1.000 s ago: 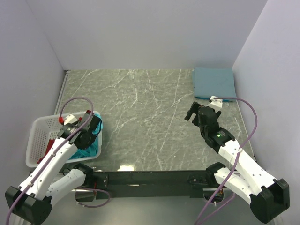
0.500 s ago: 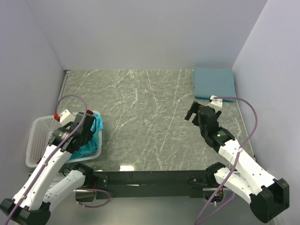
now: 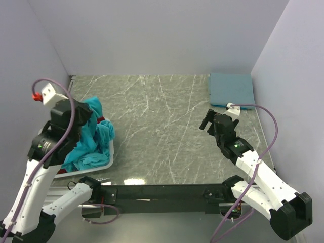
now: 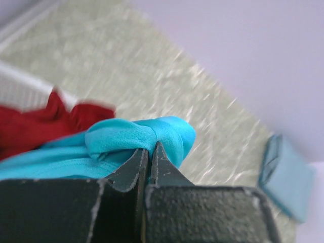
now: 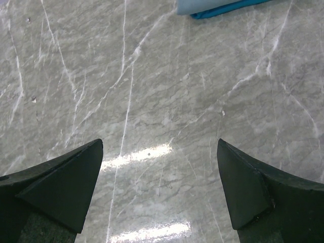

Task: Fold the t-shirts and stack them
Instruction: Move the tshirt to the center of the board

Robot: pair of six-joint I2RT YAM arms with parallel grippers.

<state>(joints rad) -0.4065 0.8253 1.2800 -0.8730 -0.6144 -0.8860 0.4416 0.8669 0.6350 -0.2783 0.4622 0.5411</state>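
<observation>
Top external: finds table with both arms based at its near edge. Places basket at near left, largely covered by cloth, only its white rim showing. Notes teal shirt bunched and held above basket, drooping over it; judged mid-extraction, bound for open table and folding. Locates folded shirt, grey-blue, flat in far right corner; apparently the base of the stack, set out of the work area. Spots red shirt peeking beside teal cloth at basket edge; cannot tell whether caught in the lift.

Left wrist: confirms left gripper clamped tight on a rolled fold of teal shirt, jaws nearly meeting with cloth pinched at the tips. Sees red shirt lying below and behind, apart from the jaws.

Right wrist: shows right gripper spread wide and holding nothing, poised over bare marble near folded shirt; judged waiting to take a second corner. Flags risk: single-point pinch leaves teal shirt twisted, likely needing a shake-out or regrasp before folding.
</observation>
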